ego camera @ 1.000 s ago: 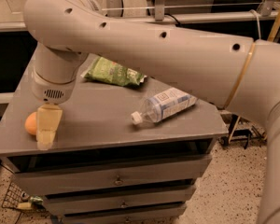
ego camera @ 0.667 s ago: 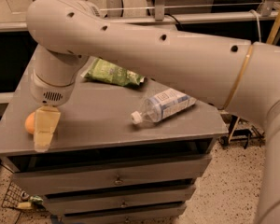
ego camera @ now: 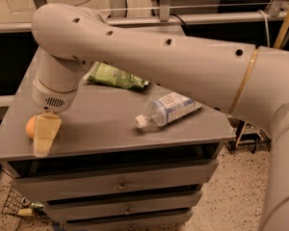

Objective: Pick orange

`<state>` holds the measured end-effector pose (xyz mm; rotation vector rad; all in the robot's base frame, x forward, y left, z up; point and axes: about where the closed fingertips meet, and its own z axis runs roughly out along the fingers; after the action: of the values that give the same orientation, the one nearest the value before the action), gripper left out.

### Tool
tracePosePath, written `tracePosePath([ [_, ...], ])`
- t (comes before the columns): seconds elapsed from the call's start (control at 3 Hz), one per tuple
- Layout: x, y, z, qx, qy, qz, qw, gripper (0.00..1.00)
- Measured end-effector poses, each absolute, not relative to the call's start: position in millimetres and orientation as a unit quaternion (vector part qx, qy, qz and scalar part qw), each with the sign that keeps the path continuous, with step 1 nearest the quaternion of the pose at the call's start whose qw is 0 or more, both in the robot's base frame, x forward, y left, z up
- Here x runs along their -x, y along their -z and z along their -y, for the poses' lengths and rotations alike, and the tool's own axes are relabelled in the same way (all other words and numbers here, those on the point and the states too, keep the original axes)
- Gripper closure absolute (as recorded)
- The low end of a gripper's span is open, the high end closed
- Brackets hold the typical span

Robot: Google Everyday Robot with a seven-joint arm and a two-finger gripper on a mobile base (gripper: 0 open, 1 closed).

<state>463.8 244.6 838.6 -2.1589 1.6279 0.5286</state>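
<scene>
Grey cabinet top (ego camera: 101,117) bears the orange (ego camera: 30,127); end effector (ego camera: 43,133) just beside it, grip cannot be told

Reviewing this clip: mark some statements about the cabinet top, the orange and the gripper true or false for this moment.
1. The orange sits near the left front corner of the cabinet top. True.
2. The water bottle stands upright. False: it lies on its side, with its cap pointing left.
3. The gripper is down at the orange and partly covers it in this view. True.
4. The green chip bag lies inside an open drawer. False: it lies on the cabinet top, towards the back.
5. The water bottle touches the orange. False: the two are well apart, with the bottle towards the right.
</scene>
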Motion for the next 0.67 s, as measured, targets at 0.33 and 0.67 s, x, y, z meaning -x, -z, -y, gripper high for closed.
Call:
tracePosePath([
  [0.33, -465.5, -835.9, -242.4, 0.766, -0.190, -0.583, 0.193, 0.36],
  [0.67, -469.9, -835.3, -236.6, 0.759, -0.195, -0.588, 0.199, 0.59],
])
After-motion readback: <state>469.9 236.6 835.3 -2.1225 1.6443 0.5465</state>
